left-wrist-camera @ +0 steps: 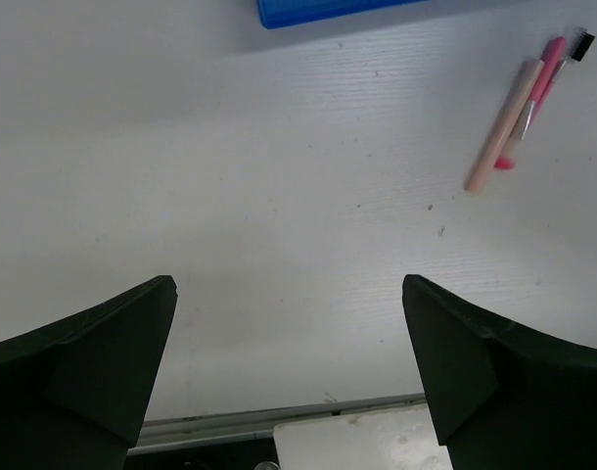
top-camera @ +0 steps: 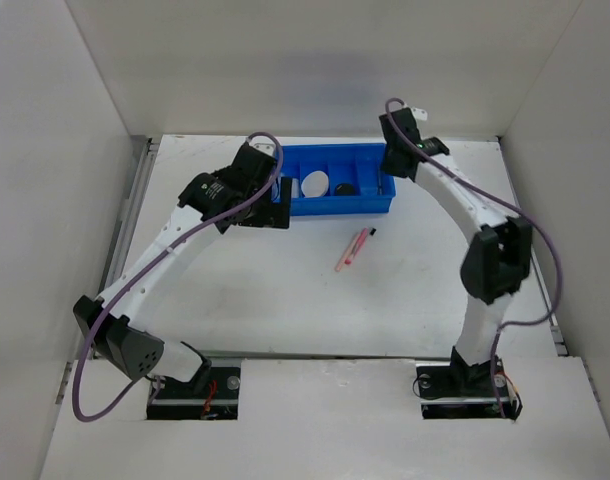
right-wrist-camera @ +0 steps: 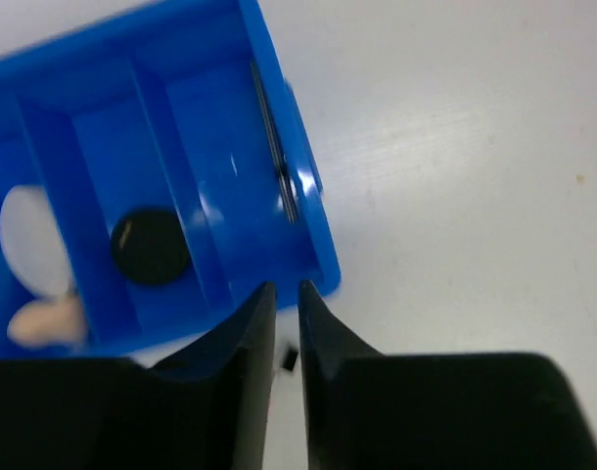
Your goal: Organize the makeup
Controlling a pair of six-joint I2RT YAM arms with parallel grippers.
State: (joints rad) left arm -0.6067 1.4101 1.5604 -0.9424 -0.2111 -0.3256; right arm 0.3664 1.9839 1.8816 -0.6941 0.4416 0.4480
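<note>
The left tool [left-wrist-camera: 289, 284] hangs over the table [left-wrist-camera: 230, 176] with its 2 fingers wide apart and nothing between them. The thin pencils [left-wrist-camera: 528, 103], pink and beige, lie close together on the table, near the blue tray [top-camera: 337, 207] but not touching it. The right tool [right-wrist-camera: 284, 294] is above the right end of the tray, its fingers almost together with only a narrow slit between. Inside the tray lie the round compact [right-wrist-camera: 150, 245], the white puff [right-wrist-camera: 29, 235] and the beige sponge [right-wrist-camera: 42, 323]; a thin dark stick [right-wrist-camera: 272, 147] lies in the end compartment
</note>
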